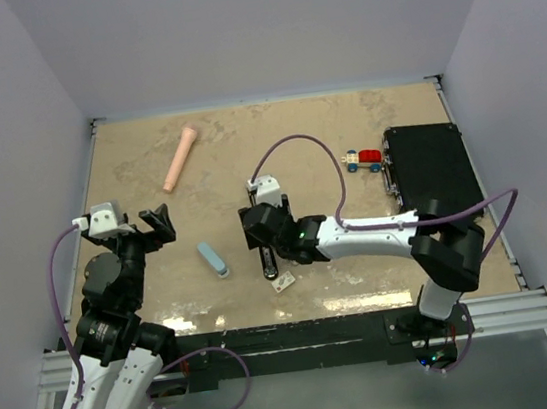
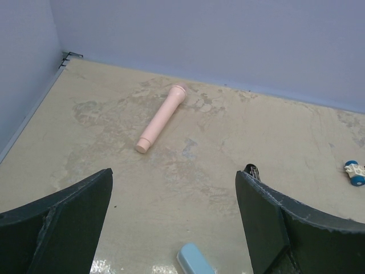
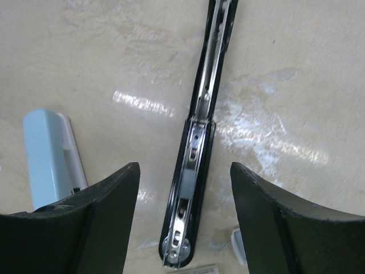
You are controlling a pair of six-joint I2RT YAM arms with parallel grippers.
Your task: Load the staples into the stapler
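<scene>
Risk of shoving the long black opened stapler (image 3: pixel 208 85), near the tabletop's (image 1: pixel 348 154) middle, askew by dipping the empty, parted right gripper (image 3: pixel 183 168)

Left end effector (image 2: pixel 174 191) aloft, agape, right end effector (image 3: pixel 183 171) low, parted

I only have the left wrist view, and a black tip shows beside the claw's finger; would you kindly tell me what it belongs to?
Observer: The black stapler, opened out flat with its metal channel facing up.
Operator: Is anything gripping it?
Observer: No, the right claw hangs open over it, straddling it.
Operator: What lies nearest it?
Observer: The staples box, small and white, just past the stapler's near end.
</scene>
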